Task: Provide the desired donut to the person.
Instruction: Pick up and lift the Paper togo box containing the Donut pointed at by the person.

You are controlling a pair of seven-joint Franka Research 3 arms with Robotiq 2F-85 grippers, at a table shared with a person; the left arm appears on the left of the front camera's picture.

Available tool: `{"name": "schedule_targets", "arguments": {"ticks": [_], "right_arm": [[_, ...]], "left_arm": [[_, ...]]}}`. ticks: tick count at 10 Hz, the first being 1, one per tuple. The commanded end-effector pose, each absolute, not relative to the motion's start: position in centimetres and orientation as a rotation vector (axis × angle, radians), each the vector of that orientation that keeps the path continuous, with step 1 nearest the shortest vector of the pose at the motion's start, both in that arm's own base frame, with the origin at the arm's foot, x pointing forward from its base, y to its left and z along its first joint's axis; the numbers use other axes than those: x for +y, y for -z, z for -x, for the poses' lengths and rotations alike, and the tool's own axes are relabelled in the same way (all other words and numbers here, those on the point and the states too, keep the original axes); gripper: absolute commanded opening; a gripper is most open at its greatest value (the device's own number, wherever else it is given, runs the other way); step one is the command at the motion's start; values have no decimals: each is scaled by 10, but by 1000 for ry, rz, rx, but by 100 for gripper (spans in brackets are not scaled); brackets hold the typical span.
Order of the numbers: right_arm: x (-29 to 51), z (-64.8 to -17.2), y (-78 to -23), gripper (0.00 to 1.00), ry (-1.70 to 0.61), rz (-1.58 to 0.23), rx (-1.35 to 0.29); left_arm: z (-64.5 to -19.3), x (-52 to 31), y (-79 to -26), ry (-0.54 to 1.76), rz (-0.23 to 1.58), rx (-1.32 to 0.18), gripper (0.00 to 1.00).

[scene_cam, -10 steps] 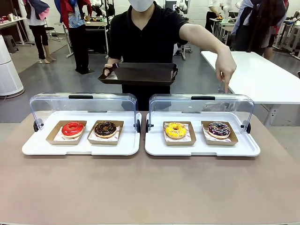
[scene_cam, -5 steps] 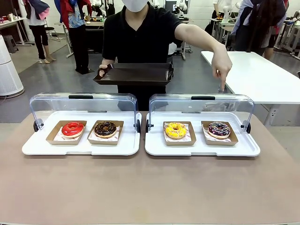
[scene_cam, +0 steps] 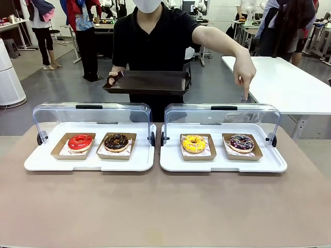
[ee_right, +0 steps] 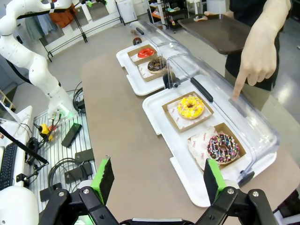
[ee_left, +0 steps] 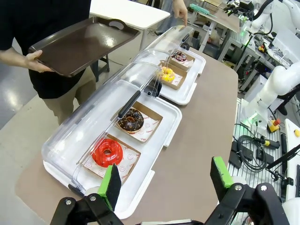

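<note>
Left gripper [ee_left: 166, 180]: jaws wide apart, nothing between the green pads; it hangs above the near left edge of the table [scene_cam: 165, 206].
Left white tray [scene_cam: 88, 163]: it lies on the table, with its clear cover [scene_cam: 90, 111] lifted back on the far side.
Red donut [scene_cam: 80, 141]: in a brown paper box, the leftmost of the four.
Chocolate donut [scene_cam: 116, 141]: in its own box, just beside the red one.
Person [scene_cam: 155, 36]: stands at the far side, behind the gap between the two trays.
Serving tray [scene_cam: 150, 81]: dark and flat, held by one hand [scene_cam: 115, 78] at chest height.
Right white tray [scene_cam: 222, 164]: close beside the left one, cover also lifted back.
Yellow donut [scene_cam: 194, 143]: in a box on the left part of this tray.
Sprinkled donut [scene_cam: 241, 142]: dark glaze, in the rightmost box.
Pointing hand [scene_cam: 245, 72]: one finger points down, its tip just above the right cover, in line with the sprinkled donut.
Right gripper [ee_right: 157, 180]: jaws wide apart and holding nothing, above the near right edge of the table.
</note>
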State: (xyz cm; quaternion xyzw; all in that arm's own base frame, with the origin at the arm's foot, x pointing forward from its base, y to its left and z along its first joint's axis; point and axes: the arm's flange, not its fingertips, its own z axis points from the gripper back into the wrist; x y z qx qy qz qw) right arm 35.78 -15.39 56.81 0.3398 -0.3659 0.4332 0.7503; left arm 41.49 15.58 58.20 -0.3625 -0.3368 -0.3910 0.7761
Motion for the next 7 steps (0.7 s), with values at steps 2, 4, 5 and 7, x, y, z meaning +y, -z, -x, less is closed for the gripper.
{"name": "schedule_targets", "arguments": {"ticks": [2,4,5,7], "right_arm": [[-154,-358,-569,100,-940,-752,-820],[-154,-358,-569,100,-940,-752,-820],[-154,-358,-569,100,-940,-752,-820],[-154,-358,-569,100,-940,-752,-820]], "left_arm": [[-414,157,-582,845,784,-731,100],[-414,157,-582,845,784,-731,100],[-414,157,-582,845,784,-731,100],[-414,157,-582,845,784,-731,100]]}}
